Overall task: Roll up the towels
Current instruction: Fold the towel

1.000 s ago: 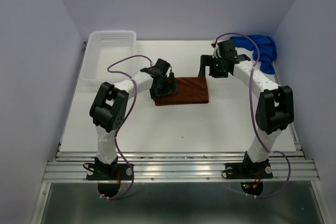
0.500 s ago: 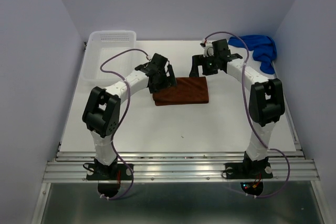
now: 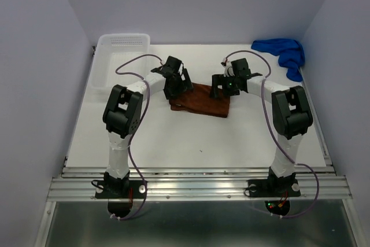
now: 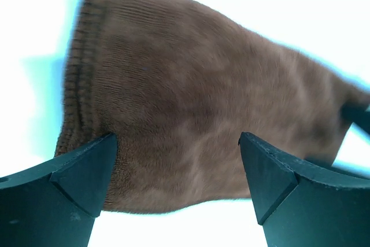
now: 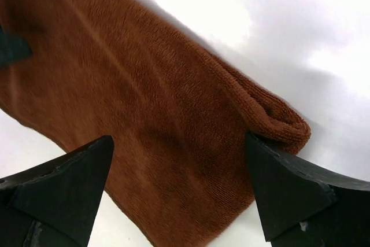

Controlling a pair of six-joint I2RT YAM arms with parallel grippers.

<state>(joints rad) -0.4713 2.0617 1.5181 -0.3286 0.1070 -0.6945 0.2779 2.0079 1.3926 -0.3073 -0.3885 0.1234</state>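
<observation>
Fingers (image 4: pixel 75 186) of the left gripper (image 4: pixel 177 143) are standing wide apart and holding nothing. Those of the right gripper (image 5: pixel 179 143) are standing just as wide, also empty. Both grippers are hanging low over the brown towel (image 3: pixel 199 101), which is lying slightly askew on the table (image 3: pixel 173 143) in the middle of the overhead view. The left one is sitting over its upper left corner, the right over its upper right. Both seem to be touching the cloth. At the right of the right wrist view a doubled-over edge is showing, so the towel is probably folded. The blue towel (image 3: pixel 283 53) is lying bunched in the upper right corner, well apart, and the white basket (image 3: pixel 123 37) is sitting at the upper left.

As I judge it, the step in hand is turning the towel clockwise on the table with both open grippers, before the roll. Rolling it well afterwards is likely coming down to both grippers pinching the same edge, catching every layer and closing together. They should then be turning it over tightly and moving in step, so the roll is not going cone-shaped or dragging the soft cloth sideways.
</observation>
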